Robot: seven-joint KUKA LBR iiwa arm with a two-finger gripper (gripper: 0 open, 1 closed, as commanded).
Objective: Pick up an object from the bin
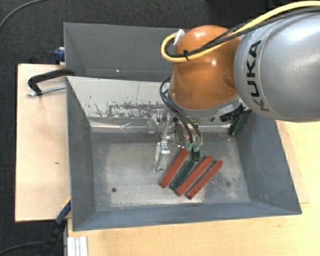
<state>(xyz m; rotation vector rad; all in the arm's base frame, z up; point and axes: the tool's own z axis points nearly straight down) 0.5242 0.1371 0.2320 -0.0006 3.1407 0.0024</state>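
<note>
Bin: a grey sheet-metal bin (90, 159) with sloping walls; its floor is bare to the left of the gripper, apart from one small dark speck (113, 190).

Gripper: a pale metal gripper (164, 154) hangs low over the floor beneath the arm's rounded orange cover (202, 68), with dark cables trailing beside it.

Gripper's state: from where I stand I can't make out whether it is spread or closed, and I see nothing caught in it.

Nearest thing: a flat red bar (172, 170), the leftmost of a tight row, lies just right of the gripper and a little toward the bin's front wall, so close that they may be touching.

Rest of the row: further right of the gripper come a flat dark green bar (182, 174), then two more flat red bars (202, 175), all side by side with edges touching.

Long axis: every bar runs slantwise, its low end toward the front wall and its high end up and to the right, the two right-hand red bars' high ends clear of the cables.

What the move turns on: I'd judge the gripper needs a short shift right and forward, turned to close across a bar's narrow width, not along its length.

Far right: a small dark green piece (239, 122) sits well right of the gripper against the right wall; I can't tell what it is.
</note>
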